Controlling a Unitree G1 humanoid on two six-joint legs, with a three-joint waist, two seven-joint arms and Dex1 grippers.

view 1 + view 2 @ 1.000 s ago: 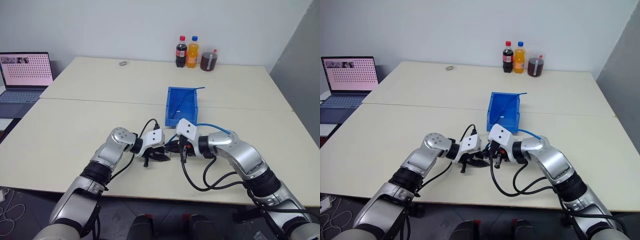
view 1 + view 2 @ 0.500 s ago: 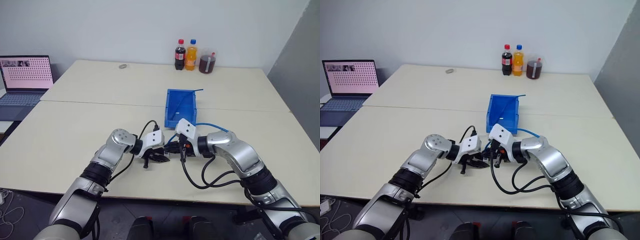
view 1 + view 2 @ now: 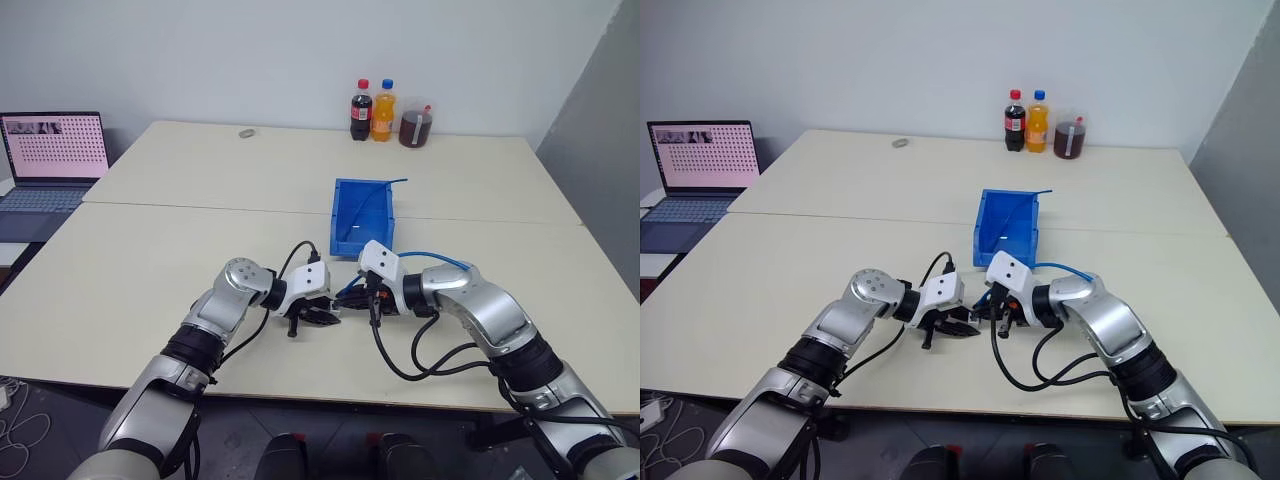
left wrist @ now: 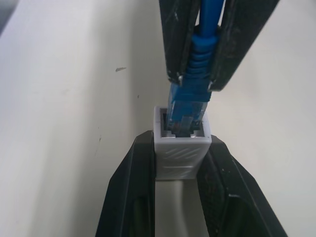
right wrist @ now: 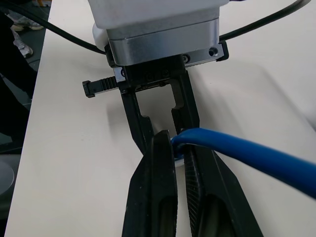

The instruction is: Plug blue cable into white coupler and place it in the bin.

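Left claw [image 4: 180,163], at lower centre of the left wrist view, grips the white coupler [image 4: 181,149] between its two black fingers, the dark opening facing away from the wrist. Right claw [image 4: 197,81], entering from the upper edge of that frame, is clamped on the blue cable [image 4: 193,84] just behind its plug, whose tip sits in the coupler's opening; how deep it sits cannot be judged. In the left eye view both claws meet at lower centre of the frame, over the counter [image 3: 150,250]. Behind them, at frame centre, stands the bin [image 3: 364,212]; the cable arcs from the right claw toward the bin's right side.
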